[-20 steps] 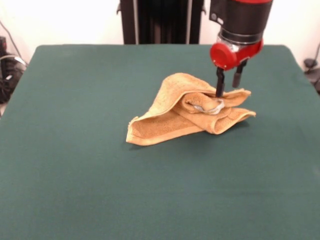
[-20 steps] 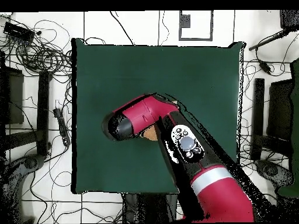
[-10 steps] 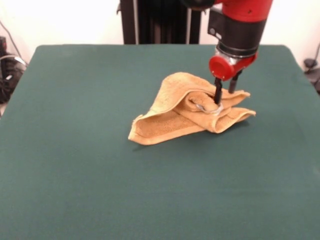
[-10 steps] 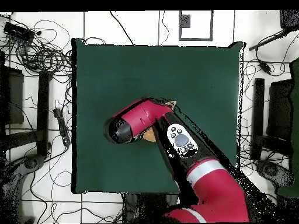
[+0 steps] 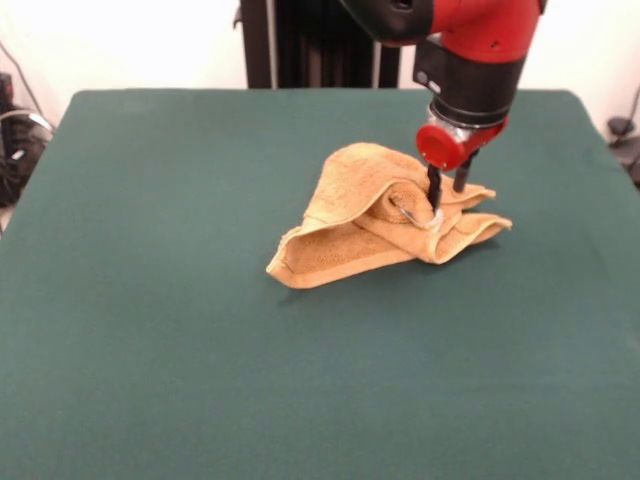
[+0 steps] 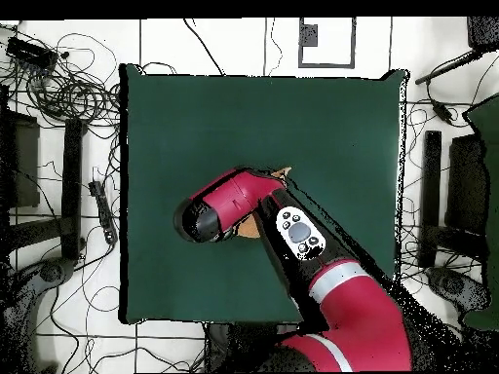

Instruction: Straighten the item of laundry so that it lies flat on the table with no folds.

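Front view: the towel (image 5: 385,215) sits bunched right of the table's (image 5: 180,330) centre, folded over itself. The gripper (image 5: 446,197) is open, with one finger at a raised fold by the grey tag (image 5: 407,213), probably to drag that layer open.

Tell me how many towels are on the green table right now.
1. A crumpled orange towel lies right of centre on the table in the front view, under the tool. Overhead, the arm hides most of it.
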`<action>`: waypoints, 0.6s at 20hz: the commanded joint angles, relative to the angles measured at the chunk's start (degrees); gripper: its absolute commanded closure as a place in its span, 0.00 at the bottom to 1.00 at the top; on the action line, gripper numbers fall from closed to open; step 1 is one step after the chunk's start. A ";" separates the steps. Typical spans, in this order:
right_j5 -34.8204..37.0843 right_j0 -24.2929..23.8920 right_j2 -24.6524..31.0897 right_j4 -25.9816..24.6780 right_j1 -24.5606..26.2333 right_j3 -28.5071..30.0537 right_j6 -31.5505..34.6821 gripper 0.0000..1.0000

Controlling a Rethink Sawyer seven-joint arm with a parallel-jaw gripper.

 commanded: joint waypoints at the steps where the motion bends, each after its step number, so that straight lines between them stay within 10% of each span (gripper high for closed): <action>1: -0.85 1.79 2.42 -2.14 1.65 1.93 -8.60 0.00; 12: -0.89 2.57 1.81 -1.91 2.25 1.20 -6.69 0.00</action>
